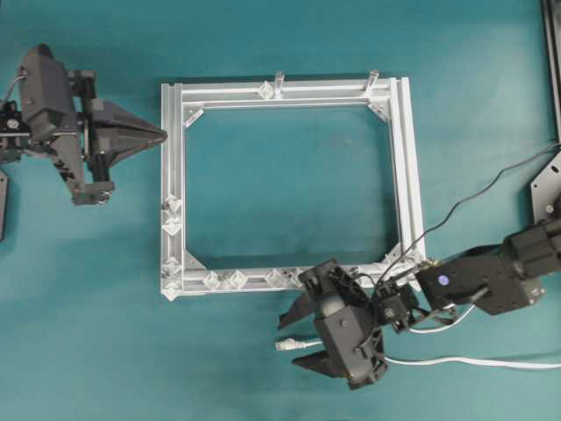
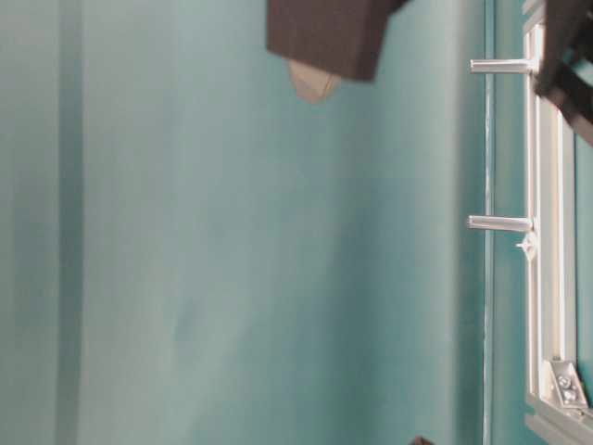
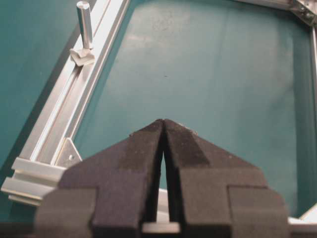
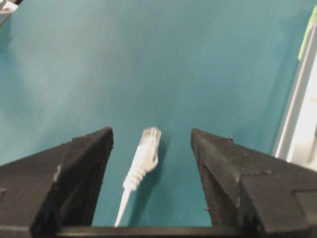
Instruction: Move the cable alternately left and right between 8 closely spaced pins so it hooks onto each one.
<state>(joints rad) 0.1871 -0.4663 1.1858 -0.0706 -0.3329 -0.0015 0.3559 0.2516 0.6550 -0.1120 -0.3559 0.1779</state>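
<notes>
The white cable (image 1: 473,360) lies on the teal table in front of the frame, its plug (image 1: 287,345) pointing left. My right gripper (image 1: 288,343) is open around the plug. In the right wrist view the plug (image 4: 148,148) rests on the table between the spread fingers (image 4: 84,163) of this gripper (image 4: 151,134), touching neither. Small diamond pins (image 1: 223,280) sit in close pairs on the square aluminium frame (image 1: 408,175), along its near and left (image 1: 173,216) rails. My left gripper (image 1: 160,134) is shut and empty at the frame's far left corner; the left wrist view shows its tips (image 3: 163,122) pressed together.
Two taller grey posts (image 1: 279,82) (image 1: 372,79) stand on the far rail; one post (image 3: 85,25) appears in the left wrist view, both (image 2: 500,222) in the table-level view. Thin black robot wires (image 1: 456,210) cross the frame's right rail. A dark bar (image 1: 552,53) runs along the right edge.
</notes>
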